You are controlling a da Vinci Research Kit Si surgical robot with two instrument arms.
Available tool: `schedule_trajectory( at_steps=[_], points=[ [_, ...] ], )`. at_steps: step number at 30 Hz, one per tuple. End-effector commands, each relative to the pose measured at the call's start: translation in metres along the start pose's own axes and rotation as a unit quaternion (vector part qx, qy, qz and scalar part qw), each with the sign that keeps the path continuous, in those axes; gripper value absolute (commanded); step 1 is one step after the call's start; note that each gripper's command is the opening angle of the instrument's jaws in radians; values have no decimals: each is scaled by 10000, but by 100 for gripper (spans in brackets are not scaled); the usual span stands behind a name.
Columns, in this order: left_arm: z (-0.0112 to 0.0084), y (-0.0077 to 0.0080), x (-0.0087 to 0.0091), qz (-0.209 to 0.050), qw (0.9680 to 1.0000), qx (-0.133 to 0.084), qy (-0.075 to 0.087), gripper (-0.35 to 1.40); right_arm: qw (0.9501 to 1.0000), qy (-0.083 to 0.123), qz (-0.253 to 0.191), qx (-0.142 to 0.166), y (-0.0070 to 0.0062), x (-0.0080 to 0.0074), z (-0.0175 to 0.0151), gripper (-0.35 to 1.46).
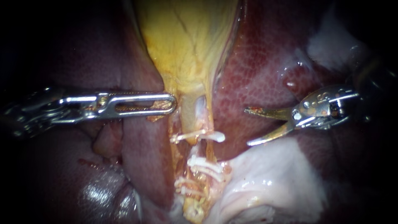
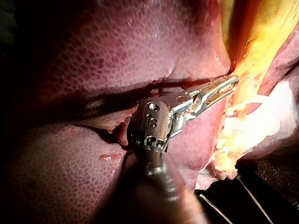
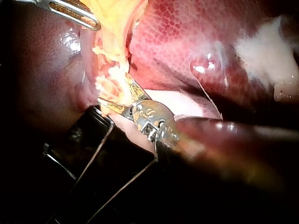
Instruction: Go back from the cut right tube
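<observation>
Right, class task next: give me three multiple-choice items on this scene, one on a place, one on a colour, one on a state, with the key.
1. In the endoscope view, the right instrument's end effector lies: A. on the gallbladder; B. over the liver, clear of the clips; C. around a clip.
2. The clips are: A. white; B. black; C. blue.
3. That end effector is: A. shut on a tube; B. open; C. shut on the liver.
Key: 1 B, liver shows around both tips; 2 A, they show white below the gallbladder; 3 B, a gap parts its blades, nothing held.
</observation>
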Motion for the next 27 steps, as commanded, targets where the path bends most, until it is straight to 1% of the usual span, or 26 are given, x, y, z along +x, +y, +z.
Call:
schedule_trajectory(
  at_steps=[1, 4, 6, 7, 9, 10, 13, 15, 18, 23, 25, 27],
  points=[
    [0, 0, 0, 0, 10000, 4, 1, -35, 10000, 0, -2, 2, 0, 0, 0, 143],
    [-4, -1, -2, -6, 10000, 16, 11, -35, 10000, 0, -2, 2, 0, 0, 0, 143],
    [-13, -1, -12, -32, 10000, 49, 37, -35, 10000, 0, -3, 1, 0, 0, 0, 143],
    [-18, -2, -18, -49, 10000, 41, 16, -35, 10000, 0, -4, 1, 0, 0, 0, 143],
    [-31, -4, -32, -91, 9999, 25, -77, -35, 10000, 0, -4, 0, 0, 0, 1, 143],
    [-41, -5, -43, -125, 9998, 29, -140, -35, 10000, 0, -5, -1, -1, 0, 1, 143],
    [-63, -7, -64, -82, 9995, 8, -298, -35, 10000, 0, -6, -3, -1, -1, 2, 143],
    [-73, -8, -71, -81, 9993, -7, -371, -35, 10000, 0, -7, -22, -2, -1, 4, 143],
    [-80, -7, -73, -64, 9992, -15, -389, -35, 10000, 1, -8, -13, -2, -1, 6, 143],
    [-82, -7, -72, -61, 9992, -19, -391, -35, 10000, 6, -21, 49, -5, -5, 16, 143],
    [-82, -7, -72, -61, 9992, -19, -391, -35, 9999, 29, -70, 100, -7, -11, 27, 143],
    [-84, -7, -72, -61, 9992, -17, -389, -35, 9999, -16, -21, 157, -8, -21, 41, 143]
  ],
)
